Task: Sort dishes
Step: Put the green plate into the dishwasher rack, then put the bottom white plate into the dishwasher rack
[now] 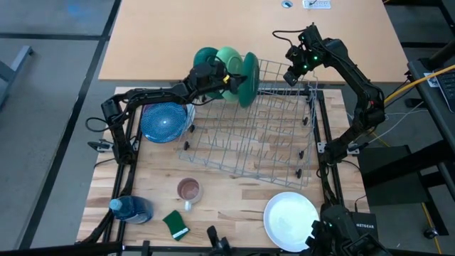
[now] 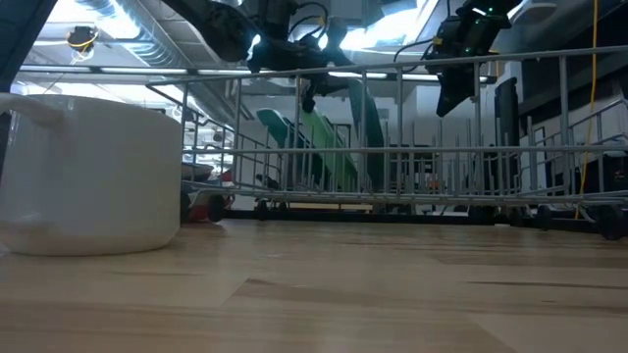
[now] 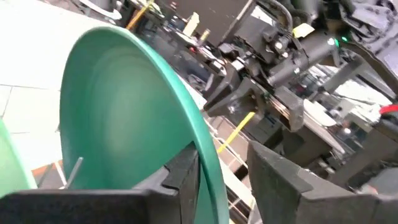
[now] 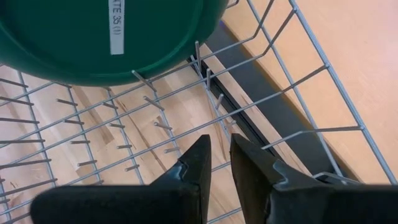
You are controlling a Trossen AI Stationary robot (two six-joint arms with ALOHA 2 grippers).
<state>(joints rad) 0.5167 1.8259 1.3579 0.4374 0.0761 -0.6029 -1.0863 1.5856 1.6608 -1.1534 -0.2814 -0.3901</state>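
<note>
A wire dish rack stands mid-table. Three green plates stand on edge at its far left: dark green, light green and a second dark green plate, its lower rim between the rack's tines. My left gripper is open, with its fingers on either side of this last plate's rim. My right gripper hovers over the rack's far right corner, its fingers a narrow gap apart and empty. A blue plate lies left of the rack and a white plate lies front right. My left gripper comes level from the table's left side at the dark green plate's upper rim. One finger lies close to the plate's hollow face; I cannot tell whether it touches. The other finger stands apart from the back of the rim.
A white mug with brown inside, a green sponge and a blue bottle stand near the table's front left. In the low view a white vessel stands close at the left. The rack's tines lie under my right gripper.
</note>
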